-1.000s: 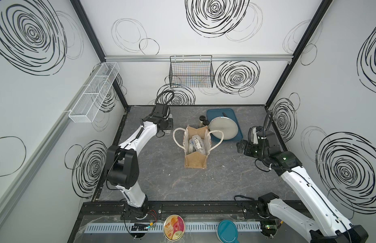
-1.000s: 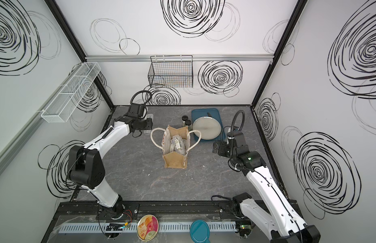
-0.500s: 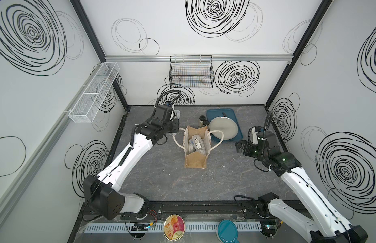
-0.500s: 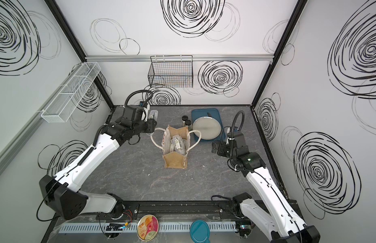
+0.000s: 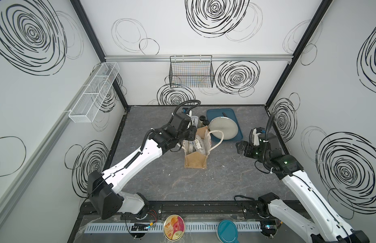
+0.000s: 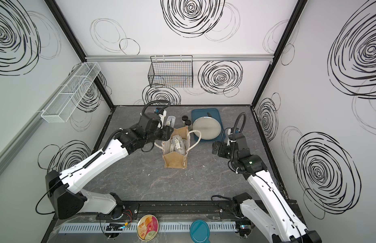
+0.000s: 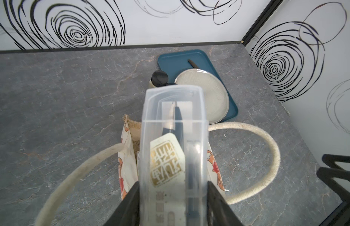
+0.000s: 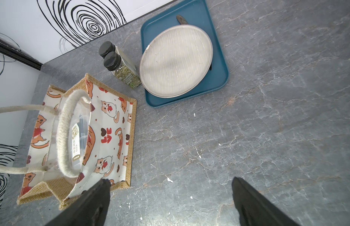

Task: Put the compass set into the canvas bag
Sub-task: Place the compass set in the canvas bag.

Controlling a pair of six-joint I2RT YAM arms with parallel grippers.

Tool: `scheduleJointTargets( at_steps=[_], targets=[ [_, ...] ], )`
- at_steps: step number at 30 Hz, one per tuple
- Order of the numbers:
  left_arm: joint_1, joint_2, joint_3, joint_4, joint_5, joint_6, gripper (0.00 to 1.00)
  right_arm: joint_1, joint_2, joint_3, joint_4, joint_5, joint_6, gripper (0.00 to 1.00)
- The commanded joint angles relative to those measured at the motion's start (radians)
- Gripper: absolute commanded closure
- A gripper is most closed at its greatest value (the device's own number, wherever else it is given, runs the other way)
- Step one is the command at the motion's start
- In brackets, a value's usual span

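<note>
Overhead, in both top views, the left gripper (image 5: pixel 192 133) reaches in from the left to the far end of the bag (image 5: pixel 195 163), which stands upright mid-desk (image 5: pixel 162 178), mouth open. Its jaws are closed on the compass set (image 6: pixel 170 120) — a clear plastic case that juts past them above the bag's far rim, close to two dark-capped jars (image 5: pixel 204 120). Whether it touches the bag I cannot tell. Other clear cases (image 5: pixel 197 143) lie inside the bag. Beside the jars a blue tray (image 5: pixel 216 111) carries a pale plate (image 5: pixel 224 127). The right gripper (image 5: pixel 240 147) hovers well to the right of the bag, near the tray's corner.

From the left wrist, the compass set (image 7: pixel 173 137) fills the middle, clamped on its long sides between the black fingers (image 7: pixel 130 203); a label with gold characters and a dark instrument show through the plastic. Under it is the bag (image 7: pixel 127 148), its rope handles (image 7: pixel 275 156) splayed out to either side.

From the right wrist, the right gripper (image 8: pixel 170 184) is spread wide with only bare desk between its fingers — it holds nothing. The bag (image 8: pixel 111 121) sits off to one side, its cat-print panel toward the camera, and a labelled clear case (image 8: pixel 76 144) shows inside.
</note>
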Motion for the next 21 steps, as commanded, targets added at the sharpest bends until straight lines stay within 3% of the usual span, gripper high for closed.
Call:
scheduleJointTargets(
  at_steps=[1,12,17,21],
  targets=[
    [-0.014,0.024,-0.059,0.097,0.006,-0.050,0.61,-0.002,-0.024,-0.016,0.003,-0.001,0.008,0.00],
    [-0.006,0.047,-0.218,0.181,0.003,-0.088,0.59,-0.001,-0.003,-0.028,0.018,-0.016,0.014,0.00],
    [-0.005,0.074,-0.229,0.204,0.003,-0.099,0.51,0.002,0.011,-0.043,0.032,-0.021,0.018,0.00],
    [-0.009,0.098,-0.210,0.200,0.009,-0.102,0.37,0.001,0.011,-0.054,0.042,-0.025,0.022,0.00]
  ],
)
